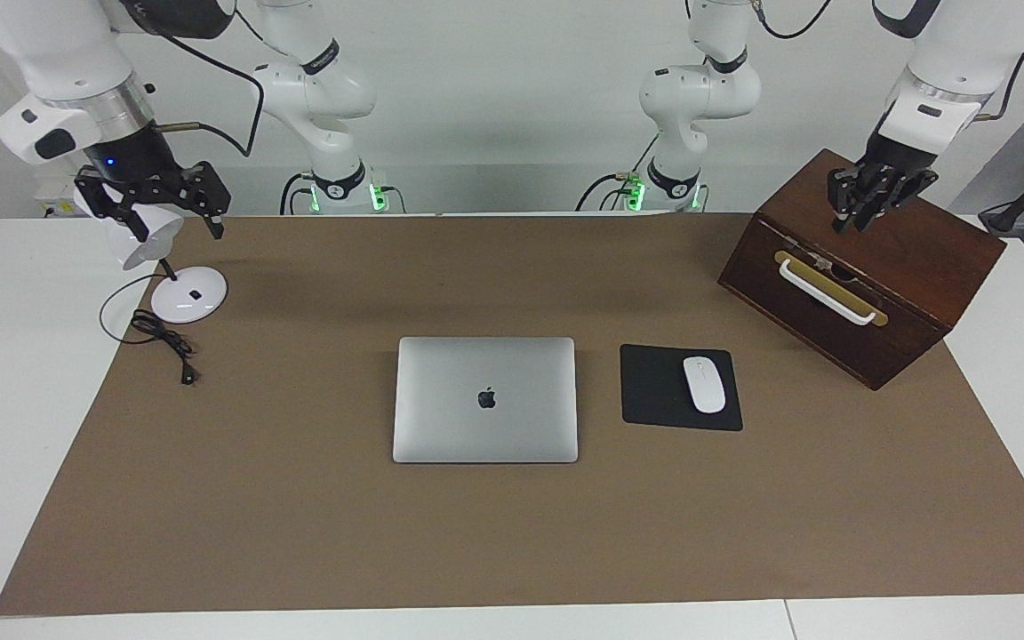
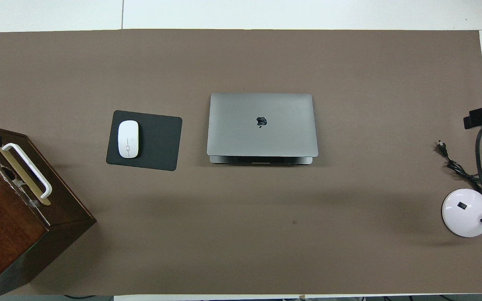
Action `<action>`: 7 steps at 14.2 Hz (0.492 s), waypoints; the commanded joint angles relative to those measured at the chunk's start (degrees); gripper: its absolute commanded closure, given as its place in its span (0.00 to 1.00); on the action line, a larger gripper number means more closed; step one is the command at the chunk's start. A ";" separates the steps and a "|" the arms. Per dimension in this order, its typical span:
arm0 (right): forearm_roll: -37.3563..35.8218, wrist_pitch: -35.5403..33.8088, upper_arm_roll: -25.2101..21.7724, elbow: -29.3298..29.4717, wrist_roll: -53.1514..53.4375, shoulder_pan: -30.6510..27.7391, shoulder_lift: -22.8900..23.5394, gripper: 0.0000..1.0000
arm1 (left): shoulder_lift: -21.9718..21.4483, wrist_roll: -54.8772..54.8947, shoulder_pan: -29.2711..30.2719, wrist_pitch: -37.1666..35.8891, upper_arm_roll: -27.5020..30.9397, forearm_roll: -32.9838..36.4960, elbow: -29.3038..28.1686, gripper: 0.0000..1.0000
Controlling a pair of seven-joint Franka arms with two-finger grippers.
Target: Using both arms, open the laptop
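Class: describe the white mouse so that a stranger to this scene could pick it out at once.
Start at the closed silver laptop in the middle of the brown mat. Beside it, toward the left arm's end of the table, lies a black mouse pad. The mouse is the small white oval on that pad.
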 commanded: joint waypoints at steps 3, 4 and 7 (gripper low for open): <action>1.14 -0.32 0.77 -0.45 0.91 -1.28 -0.45 0.00 | -1.71 -0.48 -0.50 4.29 -0.07 -0.50 -3.89 1.00; 1.32 -0.15 0.77 -0.45 1.00 -1.28 -0.36 0.00 | -2.41 -0.40 -0.94 5.35 -0.34 -0.85 -5.55 1.00; 2.11 0.29 0.77 -0.45 3.18 -1.28 -0.01 0.00 | -4.78 3.36 -1.56 9.13 -0.43 -4.71 -10.74 1.00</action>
